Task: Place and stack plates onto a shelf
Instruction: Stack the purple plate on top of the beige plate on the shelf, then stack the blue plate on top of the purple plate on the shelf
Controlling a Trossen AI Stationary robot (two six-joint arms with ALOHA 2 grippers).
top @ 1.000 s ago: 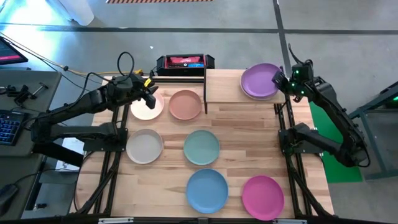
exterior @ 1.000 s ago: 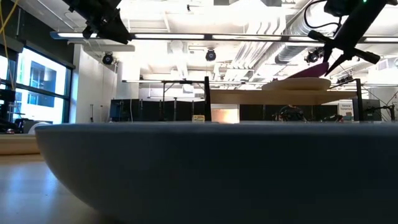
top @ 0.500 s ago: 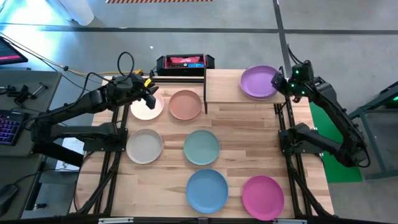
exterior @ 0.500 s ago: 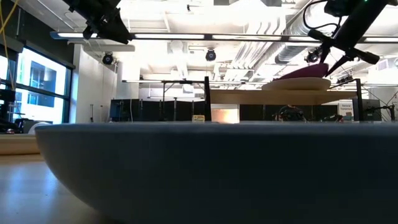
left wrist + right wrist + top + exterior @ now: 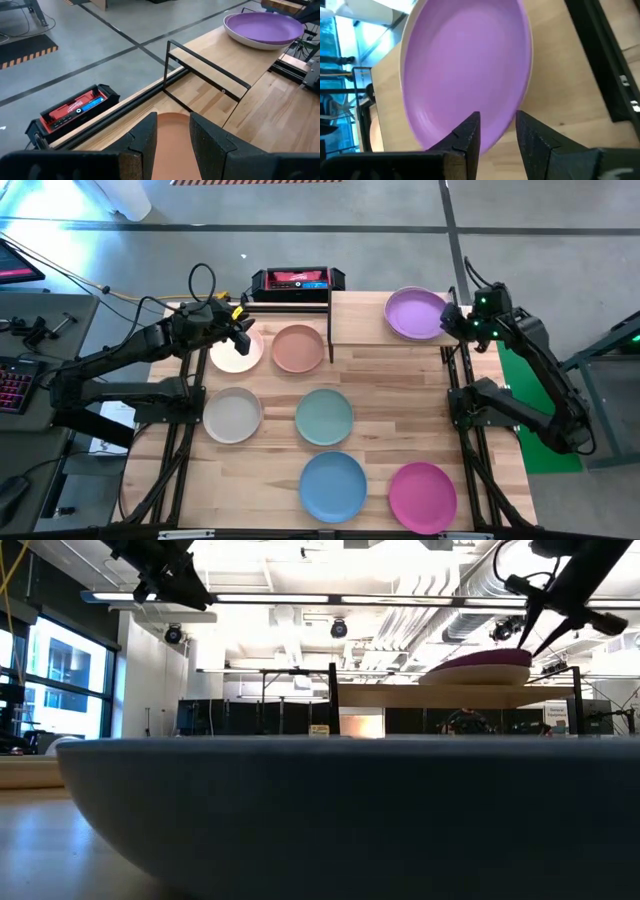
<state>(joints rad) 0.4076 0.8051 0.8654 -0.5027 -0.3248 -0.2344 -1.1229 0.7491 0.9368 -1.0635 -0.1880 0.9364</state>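
The round matte purple plate (image 5: 416,313) sits on a cream plate (image 5: 476,675) at the right end of the small light-wood shelf on black metal legs (image 5: 365,318), far on the wooden tabletop (image 5: 400,405). The right hand (image 5: 452,318) is just beside its rim, fingers apart, holding nothing. The left hand (image 5: 237,322) hovers over the pale pink plate (image 5: 236,349), fingers apart, beside the terracotta plate (image 5: 298,348).

Past the far edge of my light wooden tabletop (image 5: 400,385) I see a black-and-red rectangular case with a blue label (image 5: 297,279) on the grey concrete floor (image 5: 330,205). A dark keyboard (image 5: 14,385) sits on the grey side desk (image 5: 45,315).
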